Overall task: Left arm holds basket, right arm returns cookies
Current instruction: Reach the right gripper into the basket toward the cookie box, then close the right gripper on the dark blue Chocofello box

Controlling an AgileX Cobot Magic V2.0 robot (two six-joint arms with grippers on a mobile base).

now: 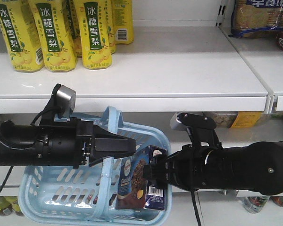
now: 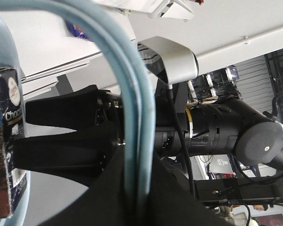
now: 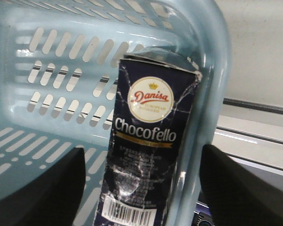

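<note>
The light blue basket [image 1: 61, 188] hangs in front of the shelves, with my left gripper [image 1: 131, 146] shut on its arched handle [image 1: 111, 123]. In the left wrist view the handle [image 2: 134, 94] runs straight up between the closed jaws of the left gripper [image 2: 137, 181]. The navy Chocofello cookies box [image 1: 142, 181] stands upright inside the basket against its right wall. My right gripper [image 1: 153, 176] is at the box and is open. In the right wrist view its gripper [image 3: 144, 149] straddles the cookies [image 3: 148, 113] and the basket rim [image 3: 212, 70], and neither finger touches the box.
A white shelf [image 1: 179, 70] runs above the basket, with yellow pear-drink cartons [image 1: 52, 33] at its back left and clear-wrapped biscuit packs [image 1: 262, 16] at the upper right. The shelf's front edge [image 1: 146, 104] lies just above both arms. More goods sit on the lower shelf [image 1: 226, 120].
</note>
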